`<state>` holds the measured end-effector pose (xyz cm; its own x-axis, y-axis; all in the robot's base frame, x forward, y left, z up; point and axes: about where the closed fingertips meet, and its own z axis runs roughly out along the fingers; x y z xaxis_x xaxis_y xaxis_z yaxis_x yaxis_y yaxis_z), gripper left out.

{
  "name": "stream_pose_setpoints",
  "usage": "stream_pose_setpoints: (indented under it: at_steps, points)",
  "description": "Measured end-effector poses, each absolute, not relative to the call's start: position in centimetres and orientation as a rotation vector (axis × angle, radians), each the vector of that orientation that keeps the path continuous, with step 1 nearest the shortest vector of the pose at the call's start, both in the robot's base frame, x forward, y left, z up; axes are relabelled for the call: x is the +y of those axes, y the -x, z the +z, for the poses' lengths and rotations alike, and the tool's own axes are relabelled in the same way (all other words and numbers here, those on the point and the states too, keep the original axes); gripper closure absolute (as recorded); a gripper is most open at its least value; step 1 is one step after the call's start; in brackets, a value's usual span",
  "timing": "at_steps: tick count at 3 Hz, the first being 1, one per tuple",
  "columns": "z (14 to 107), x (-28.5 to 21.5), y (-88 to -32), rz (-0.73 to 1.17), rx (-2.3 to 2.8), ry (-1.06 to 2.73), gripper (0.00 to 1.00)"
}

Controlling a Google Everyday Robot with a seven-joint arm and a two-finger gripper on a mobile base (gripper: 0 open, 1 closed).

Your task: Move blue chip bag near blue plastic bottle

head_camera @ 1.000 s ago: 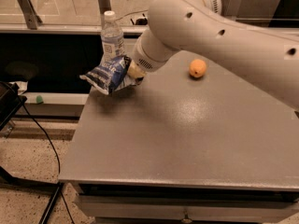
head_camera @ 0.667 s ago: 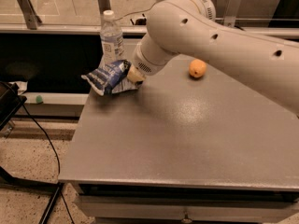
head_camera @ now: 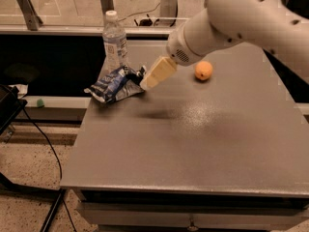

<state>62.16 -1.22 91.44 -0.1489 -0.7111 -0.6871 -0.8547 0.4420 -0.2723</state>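
Note:
The blue chip bag [head_camera: 113, 84] lies crumpled on the grey table [head_camera: 183, 144] at its far left corner. It sits just in front of the blue plastic bottle [head_camera: 115, 41], which stands upright at the table's back edge. The bag's top edge almost reaches the bottle's base. My gripper [head_camera: 148, 80] reaches down from the white arm [head_camera: 231, 18] and sits at the bag's right end, low over the table. Whether it touches the bag cannot be told.
A small orange fruit [head_camera: 203, 71] lies on the table to the right of the gripper. The table's left edge runs close beside the bag. A black cable [head_camera: 46, 144] hangs over the floor at left. A glass railing stands behind the table.
The arm has swung up and to the right, uncovering more of the table. The bag and the bottle stay in about the same place at the far left corner.

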Motion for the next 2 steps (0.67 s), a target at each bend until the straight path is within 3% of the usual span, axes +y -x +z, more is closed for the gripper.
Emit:
stream_pose_setpoints:
  at_steps: [2]
  points:
    - [95.5,-8.5,-59.2,0.324,1.812,1.214,0.0]
